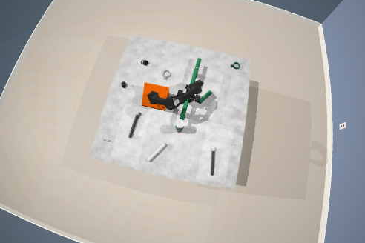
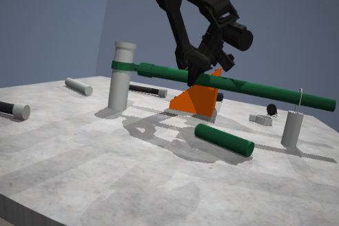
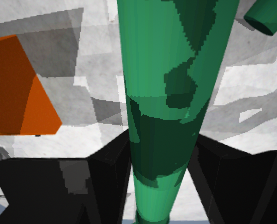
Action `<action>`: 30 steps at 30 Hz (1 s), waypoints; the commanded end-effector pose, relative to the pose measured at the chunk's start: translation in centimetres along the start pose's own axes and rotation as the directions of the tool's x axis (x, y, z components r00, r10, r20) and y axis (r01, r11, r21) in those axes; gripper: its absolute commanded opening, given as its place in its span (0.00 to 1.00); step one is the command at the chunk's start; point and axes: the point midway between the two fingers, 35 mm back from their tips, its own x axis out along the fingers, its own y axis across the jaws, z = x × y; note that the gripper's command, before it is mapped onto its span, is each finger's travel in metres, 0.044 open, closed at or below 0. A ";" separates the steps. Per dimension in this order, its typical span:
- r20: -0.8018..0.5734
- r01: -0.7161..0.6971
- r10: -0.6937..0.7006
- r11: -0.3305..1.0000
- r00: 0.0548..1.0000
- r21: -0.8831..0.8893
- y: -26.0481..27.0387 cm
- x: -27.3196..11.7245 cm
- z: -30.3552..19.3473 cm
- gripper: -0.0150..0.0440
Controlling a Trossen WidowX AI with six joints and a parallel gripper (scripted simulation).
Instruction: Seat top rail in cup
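Pushing the rail (image 1: 195,70) (image 2: 259,90) (image 3: 161,60) straight along its length into the cup (image 2: 146,69) looks best, with the claw (image 1: 191,98) (image 2: 190,83) (image 3: 155,133) closed firmly on it and the band (image 2: 122,65) kept high.

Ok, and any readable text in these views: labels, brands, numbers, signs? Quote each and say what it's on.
None readable.
Big post, green rail: no lettering visible.
Orange block: no lettering visible.
Wall plate: two dark marks, too small to tell what they are.
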 end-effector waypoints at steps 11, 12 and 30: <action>-0.001 0.000 0.000 1.000 1.000 0.000 0.0 0.0 0.0 0.25; -0.001 0.000 0.000 1.000 1.000 0.000 0.0 0.0 0.0 0.25; -0.001 0.000 0.000 1.000 1.000 0.000 0.0 0.1 -0.5 0.25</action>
